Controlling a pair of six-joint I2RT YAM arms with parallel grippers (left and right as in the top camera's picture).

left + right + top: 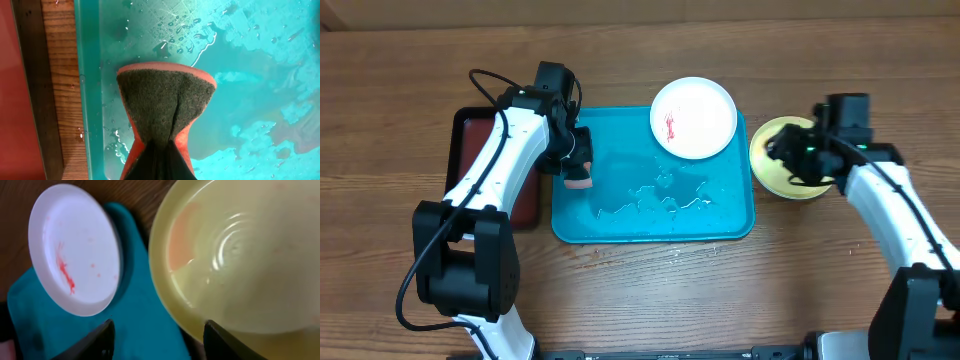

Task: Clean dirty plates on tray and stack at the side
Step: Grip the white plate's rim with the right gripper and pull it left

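White plate (693, 117) sits at the far right corner of the tray (620, 225), partly over the rim, with a red smear (65, 272) and a few specks on its face. The yellow-green plate (790, 165) is off the tray, on the table (640, 290) just beside the tray's right edge. No light blue plate shows, and you cannot tell whether one lies under the yellow-green one. Your left gripper (575, 160) is clenched on a sponge (165, 105), pinching it into a waist, scouring face up over the left part of the tray, near the black tray (470, 135). Your right gripper (160, 340) hangs over the yellow-green plate with its fingers (102, 340) spread and nothing between them. Handling, as a judgement: the plates look like thin, light, stiff plastic that will skate rather than break. The tray floor is puddled with water (260, 75), so the white plate will likely slide or spin under a scrub. Pin it by the rim with the right fingers, one above and one below the lip where it overhangs the tray edge, and keep off the smeared centre. Press the sponge lightly; it is soft and gives. Expect a wet rim to slip, so close squarely on it.
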